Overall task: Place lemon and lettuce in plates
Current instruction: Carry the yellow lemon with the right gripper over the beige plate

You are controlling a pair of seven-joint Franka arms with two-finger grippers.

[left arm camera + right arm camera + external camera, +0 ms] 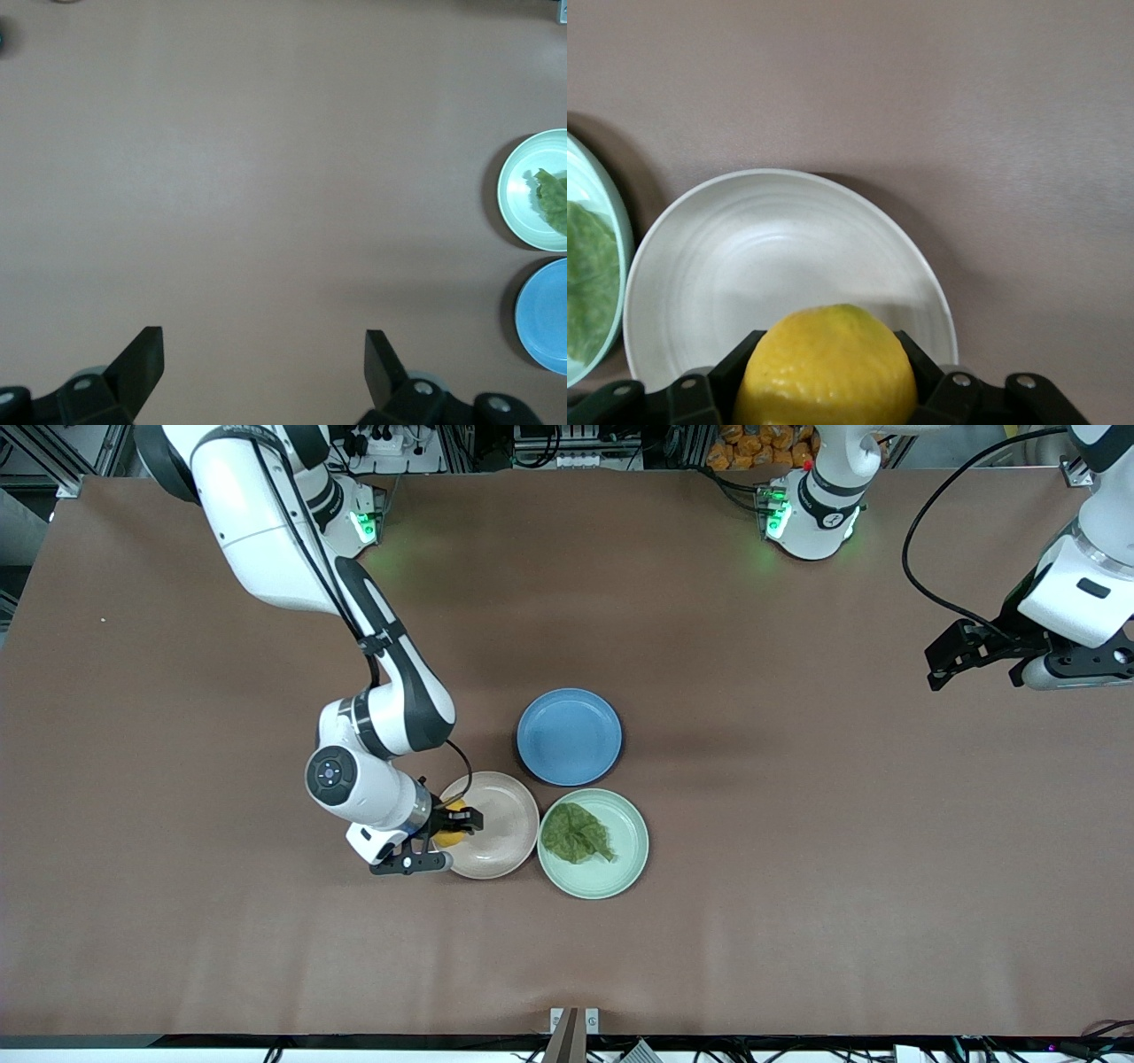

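Note:
My right gripper [454, 825] is shut on the yellow lemon [450, 834] and holds it over the rim of the pale beige-pink plate [505, 828], at the edge toward the right arm's end. In the right wrist view the lemon [826, 367] sits between the black fingers [737, 359], with the beige-pink plate [753, 257] under it. The dark green lettuce [576, 833] lies in the mint green plate [625, 850], beside the beige-pink plate. My left gripper [943, 662] waits open and empty above the table at the left arm's end; its wrist view [263, 354] shows bare table under it.
A blue plate [569, 736] stands empty, farther from the front camera than the two pale plates and touching close to them. It also shows in the left wrist view [542, 316], beside the mint plate [523, 190] with lettuce [554, 199].

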